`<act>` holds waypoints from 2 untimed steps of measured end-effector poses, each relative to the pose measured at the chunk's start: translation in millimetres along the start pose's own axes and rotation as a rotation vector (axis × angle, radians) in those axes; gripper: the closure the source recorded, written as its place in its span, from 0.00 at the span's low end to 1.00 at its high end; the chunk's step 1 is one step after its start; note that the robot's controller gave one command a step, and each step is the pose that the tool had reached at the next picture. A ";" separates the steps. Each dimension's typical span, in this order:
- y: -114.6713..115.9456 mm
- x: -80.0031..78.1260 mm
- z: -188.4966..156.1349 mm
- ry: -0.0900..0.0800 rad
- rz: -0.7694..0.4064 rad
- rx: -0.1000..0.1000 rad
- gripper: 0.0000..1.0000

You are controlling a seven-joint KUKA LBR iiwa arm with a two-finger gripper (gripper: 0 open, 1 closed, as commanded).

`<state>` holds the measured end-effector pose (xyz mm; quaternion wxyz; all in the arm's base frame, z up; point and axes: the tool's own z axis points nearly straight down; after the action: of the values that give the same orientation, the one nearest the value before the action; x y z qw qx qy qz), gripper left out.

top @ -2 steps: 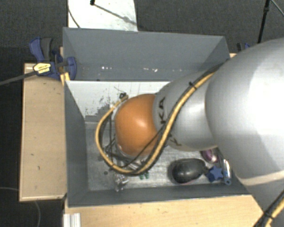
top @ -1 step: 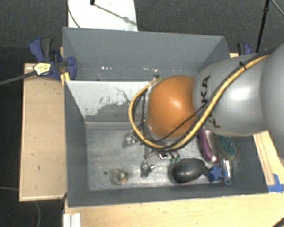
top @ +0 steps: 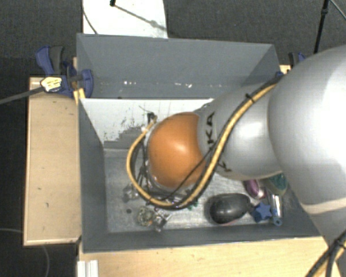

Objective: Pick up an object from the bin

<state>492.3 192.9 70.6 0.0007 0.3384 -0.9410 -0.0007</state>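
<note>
Apparently at the reaching step, the gripper hangs low in the bin, left of a black oval lump; whether it is spread or closed I cannot tell, and next it must centre on one thing.

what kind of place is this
Probably a robotics lab's bin-picking test cell. A large silver KUKA arm reaches into a grey metal bin, which holds a few small loose things such as a black oval object and a blue piece near its front wall.
</note>
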 end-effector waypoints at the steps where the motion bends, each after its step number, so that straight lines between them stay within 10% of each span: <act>1: -38.4 31.8 -18.7 0.002 -0.129 0.002 0.00; 2: -141.5 62.4 -49.6 -0.005 -0.124 0.008 0.00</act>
<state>534.4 44.0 120.0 -0.0031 0.3959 -0.9183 0.0024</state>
